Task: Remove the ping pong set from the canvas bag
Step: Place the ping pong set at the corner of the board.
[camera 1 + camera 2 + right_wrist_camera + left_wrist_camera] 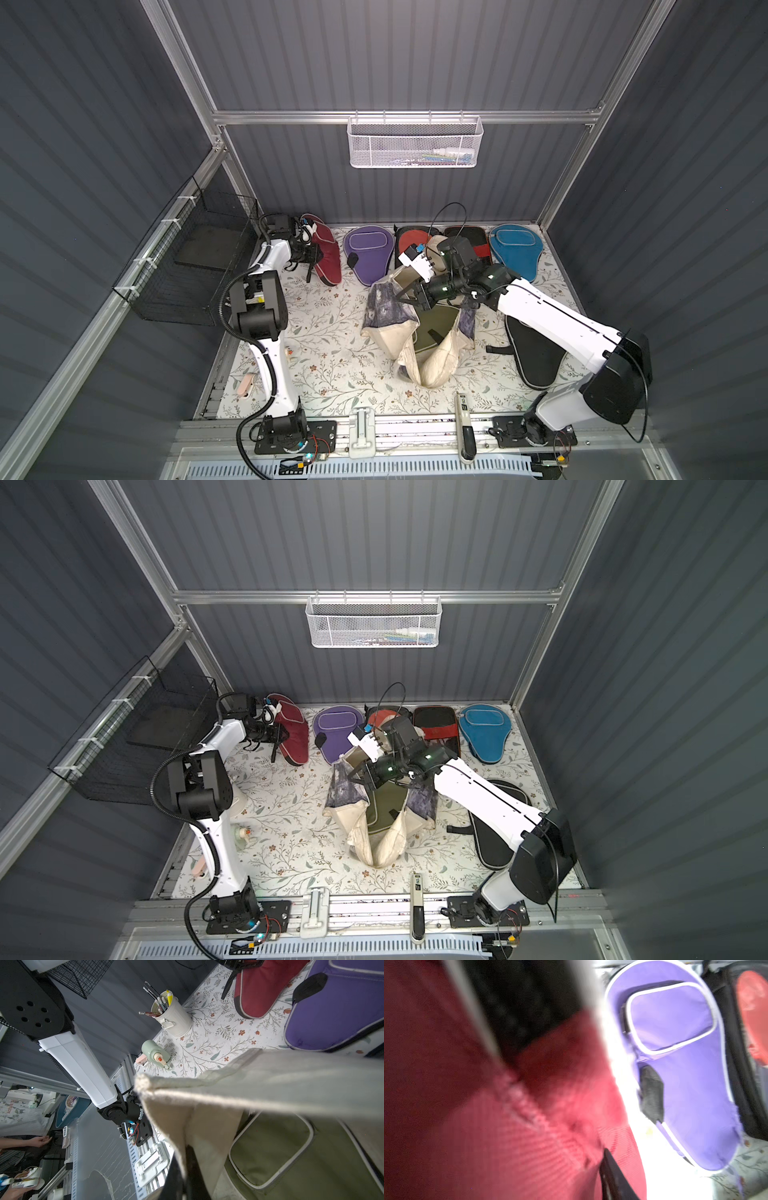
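Robot lab, def. not a home: a test cell. Alu extrusion frame (407, 117) boxes in the bench, w/ dark ribbed panels (374, 54) on three sides. Two white-and-black robot arms, left arm (270, 332) & right arm (552, 324), are bolted to a slotted rail (399, 430) along the front edge. Bare circuit boards w/ loose wires (301, 451) sit by the bases, and corrugated cable conduit (226, 307) loops up the left arm. The floral tabletop (332, 353), white mesh basket (415, 143), black wire basket (195, 266) zip-tied to the side rail and pen pot (174, 1018) are homey bits, but on a rig. More wired gear (27, 1177) sits outside the cell.
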Available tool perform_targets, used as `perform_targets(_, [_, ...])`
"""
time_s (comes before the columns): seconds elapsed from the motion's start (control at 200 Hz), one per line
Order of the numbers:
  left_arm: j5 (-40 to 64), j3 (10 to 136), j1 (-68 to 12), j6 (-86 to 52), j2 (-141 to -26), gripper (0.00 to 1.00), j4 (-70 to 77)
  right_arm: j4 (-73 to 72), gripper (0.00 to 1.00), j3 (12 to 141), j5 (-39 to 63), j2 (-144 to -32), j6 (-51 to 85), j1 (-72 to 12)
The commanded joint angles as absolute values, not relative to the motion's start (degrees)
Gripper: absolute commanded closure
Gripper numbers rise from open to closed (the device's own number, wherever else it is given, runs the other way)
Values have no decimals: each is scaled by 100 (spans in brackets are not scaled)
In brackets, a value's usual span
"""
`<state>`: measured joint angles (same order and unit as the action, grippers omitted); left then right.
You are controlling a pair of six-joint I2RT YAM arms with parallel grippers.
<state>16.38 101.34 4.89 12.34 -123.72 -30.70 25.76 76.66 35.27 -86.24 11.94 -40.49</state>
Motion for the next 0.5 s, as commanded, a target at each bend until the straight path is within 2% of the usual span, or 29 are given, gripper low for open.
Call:
perform_targets(0.0, [840,10240,519,1486,-12594,58,-3405,2677,96,7812,3622,-8727,1160,-4061])
perform_targets(0.09, [566,10233,519,1536,-12590,54,-3441,2689,96,7852,3640,-8762,1167,-4064])
perform_targets(0.2, [300,10248,519,1547,-12585,42,-3415,2708,96,7897,3655,-8798,1160,-4065])
perform_targets(0.495, [-572,10024,511,1355,-12545,40,-3073,2741,95,7945,3649,-8828,1125,-4062])
